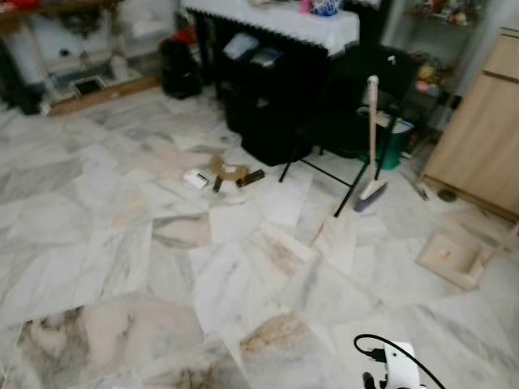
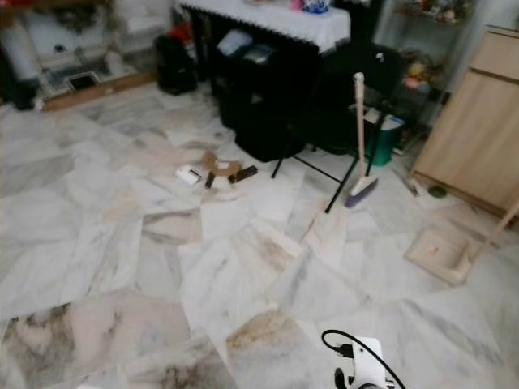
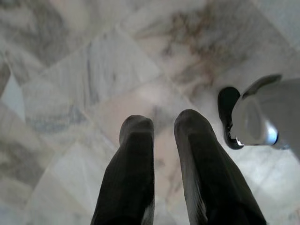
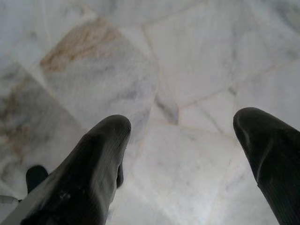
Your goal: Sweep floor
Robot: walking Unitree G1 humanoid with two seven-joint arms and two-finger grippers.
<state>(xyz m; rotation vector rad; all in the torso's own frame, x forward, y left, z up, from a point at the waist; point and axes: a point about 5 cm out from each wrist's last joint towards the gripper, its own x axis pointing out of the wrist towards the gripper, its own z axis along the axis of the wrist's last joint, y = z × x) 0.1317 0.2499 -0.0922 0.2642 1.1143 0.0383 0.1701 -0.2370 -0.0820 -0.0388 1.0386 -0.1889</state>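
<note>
A broom [image 1: 372, 134] with a pale handle leans upright against a black folding chair [image 1: 357, 89], and its bristle head [image 1: 371, 194] rests on the marble floor. A beige dustpan [image 1: 448, 259] lies on the floor to the right. Litter sits mid-floor: a white box [image 1: 195, 179], a brown cardboard scrap [image 1: 229, 170] and a dark piece [image 1: 250, 177]. My left gripper [image 3: 161, 124] hangs over bare tiles with its fingers close together and holds nothing. My right gripper [image 4: 187, 124] is open above the floor, far from the broom.
A table with a white cloth [image 1: 284, 23] stands at the back with black bins [image 1: 268, 89] under it. A wooden cabinet [image 1: 482, 138] is on the right, and a green bucket [image 1: 395, 144] sits behind the chair. A low shelf [image 1: 81, 73] lines the back left.
</note>
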